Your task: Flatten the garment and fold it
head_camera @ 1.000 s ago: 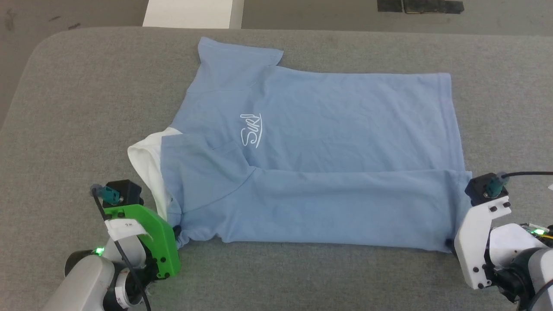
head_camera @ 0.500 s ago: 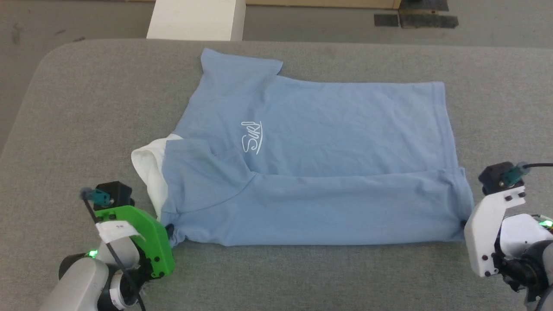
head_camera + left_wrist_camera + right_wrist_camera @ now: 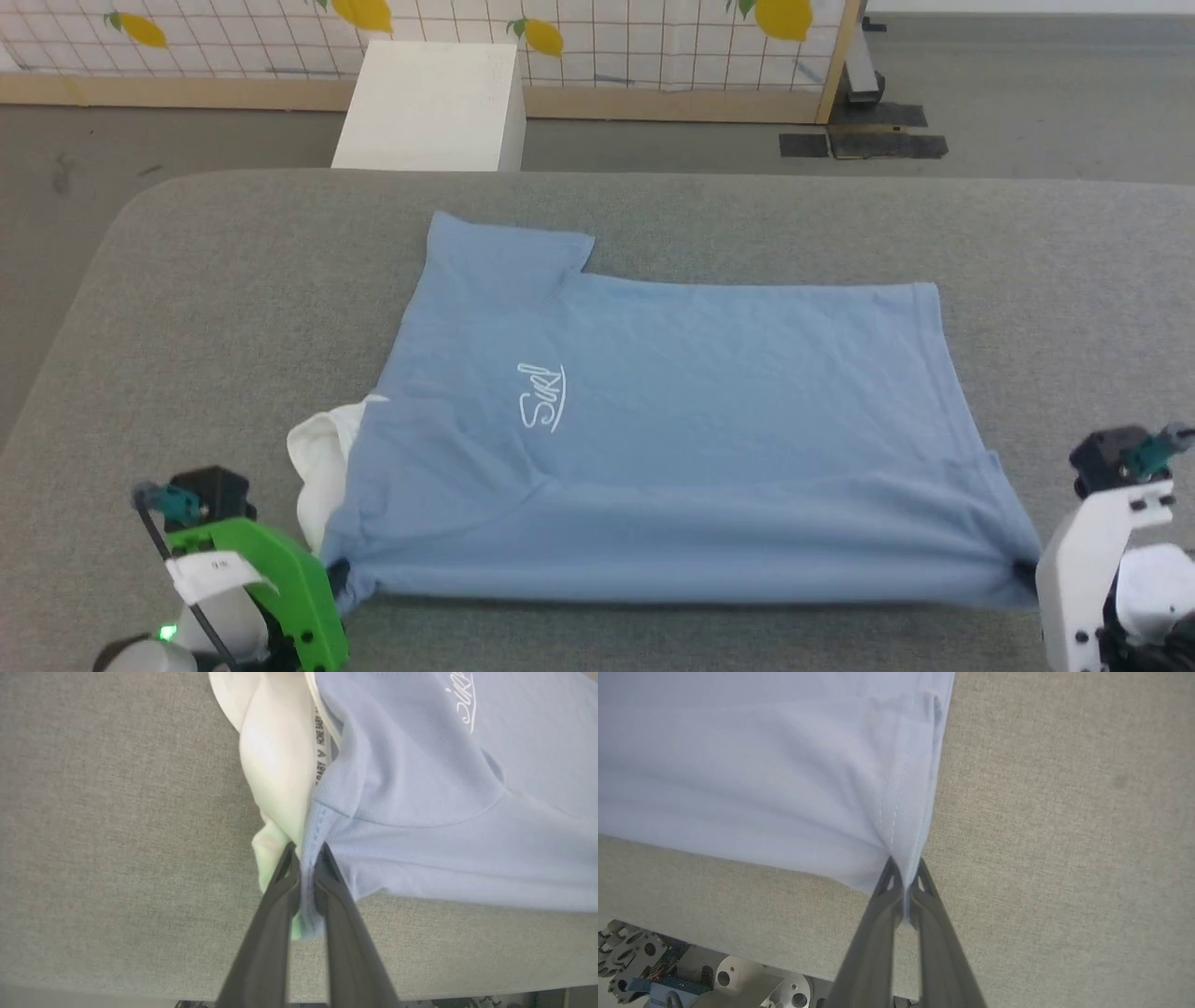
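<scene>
Finding: the right gripper (image 3: 904, 870) has closed within the last second. Its two dark fingers are now pinched together on the stitched hem corner of the shirt (image 3: 672, 420). The left gripper (image 3: 306, 858) is clamped as before, fingers tight on blue cloth just beside the white collar (image 3: 322, 462).

The near edge, which lay slack with a diagonal sleeve crease a second ago, now runs straight and taut between the two grips, with a thin shadow under it. The wider shift of the picture is the head camera tilting up, not the shirt travelling.

Location: the shirt lies chest-up on the grey padded table (image 3: 233, 299), collar to the robot's left, hem to its right, far sleeve flat, script (image 3: 540, 397) showing.

Pose: both arms sit low at the table's near edge, one at each end of the shirt, fingers pointing inward and away from the robot.

Assessment: with both ends secured, the near edge is probably ready to be carried over. Uneven tension could drag the far side.
</scene>
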You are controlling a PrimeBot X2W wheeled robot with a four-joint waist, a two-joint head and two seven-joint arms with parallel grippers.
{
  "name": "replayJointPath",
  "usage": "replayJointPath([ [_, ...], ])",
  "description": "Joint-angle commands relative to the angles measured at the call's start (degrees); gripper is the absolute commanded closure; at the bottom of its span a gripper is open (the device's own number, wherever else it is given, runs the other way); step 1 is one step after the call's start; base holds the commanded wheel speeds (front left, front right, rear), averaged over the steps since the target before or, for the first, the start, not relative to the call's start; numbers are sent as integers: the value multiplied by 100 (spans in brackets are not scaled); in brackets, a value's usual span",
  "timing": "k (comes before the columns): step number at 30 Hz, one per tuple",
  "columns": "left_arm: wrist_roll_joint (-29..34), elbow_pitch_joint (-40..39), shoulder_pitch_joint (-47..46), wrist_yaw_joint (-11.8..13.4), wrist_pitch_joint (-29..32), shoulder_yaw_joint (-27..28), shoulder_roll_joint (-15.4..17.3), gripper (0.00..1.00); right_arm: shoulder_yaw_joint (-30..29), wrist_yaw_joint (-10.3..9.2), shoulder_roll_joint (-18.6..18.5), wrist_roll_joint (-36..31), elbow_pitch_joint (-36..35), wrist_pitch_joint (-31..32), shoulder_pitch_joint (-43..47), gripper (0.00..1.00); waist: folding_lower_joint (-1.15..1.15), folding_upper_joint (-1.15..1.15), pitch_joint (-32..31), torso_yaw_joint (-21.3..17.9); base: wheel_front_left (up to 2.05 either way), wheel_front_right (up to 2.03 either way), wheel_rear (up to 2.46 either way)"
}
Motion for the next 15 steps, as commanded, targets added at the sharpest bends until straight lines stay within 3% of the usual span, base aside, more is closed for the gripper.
replayJointPath([
  [1, -51, 9, 116, 50, -21, 23, 37, 100, -62, -10, 20, 20, 26, 36, 139, 100, 0, 0, 3, -10, 0, 0, 0],
  [13, -288, 838, 213, -82, -6, -186, -333, 100, 158, -10, 173, -33, 879, -201, 387, 100, 0, 0, 168, -62, 0, 0, 0],
  [15, -291, 914, 168, -86, -33, -167, -344, 58, 170, -10, 183, -22, 982, -296, 340, 65, 0, 0, 175, -59, 0, 0, 0],
])
